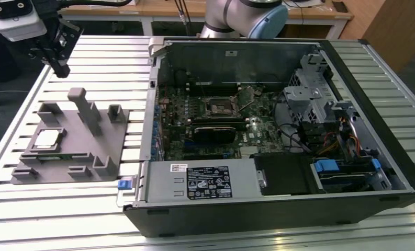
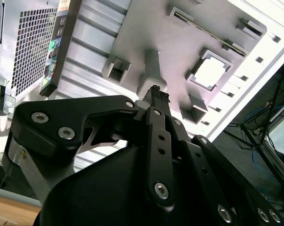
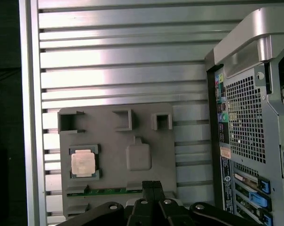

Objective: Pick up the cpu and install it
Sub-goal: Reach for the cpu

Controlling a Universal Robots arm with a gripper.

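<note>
The cpu point(image 1: 48, 138) is a small square chip with a silvery top. It lies flat in a recess of the grey holder block point(image 1: 75, 157) on the slatted table, at the exterior view's left. Both wrist views show it from above, the cpu point(image 3: 83, 163) and the cpu point(image 2: 210, 73) sitting in that recess. My gripper point(image 1: 59, 68) hangs high above the holder, well apart from the chip. Its fingers point(image 3: 153, 186) are pressed together and hold nothing. The dark square socket point(image 1: 221, 107) sits on the motherboard inside the open computer case point(image 1: 374, 172).
Upright grey posts point(image 1: 85, 110) rise from the holder near the chip. A thin green board edge point(image 3: 109, 190) lies in a holder slot. The case's rear panel point(image 3: 248, 127) stands beside the holder. Aluminium table slats point(image 1: 102, 57) surround both.
</note>
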